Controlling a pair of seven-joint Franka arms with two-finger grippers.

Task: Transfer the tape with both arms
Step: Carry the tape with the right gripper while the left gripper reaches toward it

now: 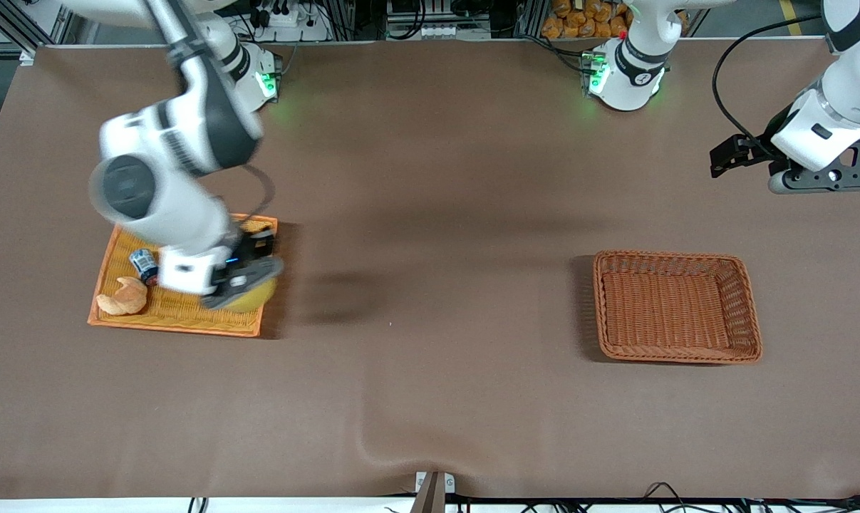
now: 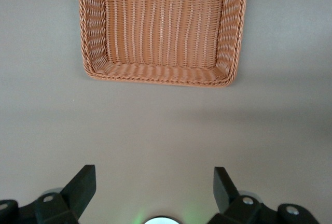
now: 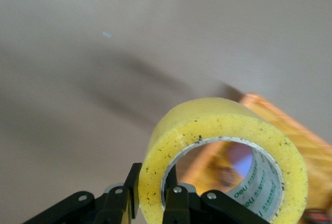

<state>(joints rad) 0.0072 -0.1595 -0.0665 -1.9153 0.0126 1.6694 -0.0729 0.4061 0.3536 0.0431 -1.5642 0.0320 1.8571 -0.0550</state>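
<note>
Front view: the right arm [image 1: 166,178] is seen bent low over the orange tray [image 1: 127,320] at its own end of the table [image 1: 430,399]. The right gripper [image 1: 248,281] is placed over the tray's corner, with the tape [image 1: 255,298] showing as a yellow patch just under it. A blue-and-white can [image 1: 144,263] and a croissant [image 1: 123,296] are left lying on the tray, w/ the can partly hidden by the arm. The wicker basket [image 1: 675,306] is seen toward the left arm's end, nothing in it. The left gripper [image 1: 732,155] is held up over bare table, well apart from the basket; that arm is waiting.

Left wrist view: the left gripper [image 2: 154,185] is shown spread wide, nothing between its fingers [image 2: 83,182]. The basket [image 2: 161,76] is framed ahead, its floor bare.

Right wrist view: the tape [image 3: 218,136] is pinched through its wall by the right gripper [image 3: 153,195], one finger outside the ring, one inside the core. The roll appears lifted, w/ table and a tray edge [image 3: 295,130] below.

Progress, as judged: pickup looks done or nearly so. Carry toward mid-table, handover to the left gripper and the drop, presumably into the basket, are all left to do. Approx. a quarter through.
</note>
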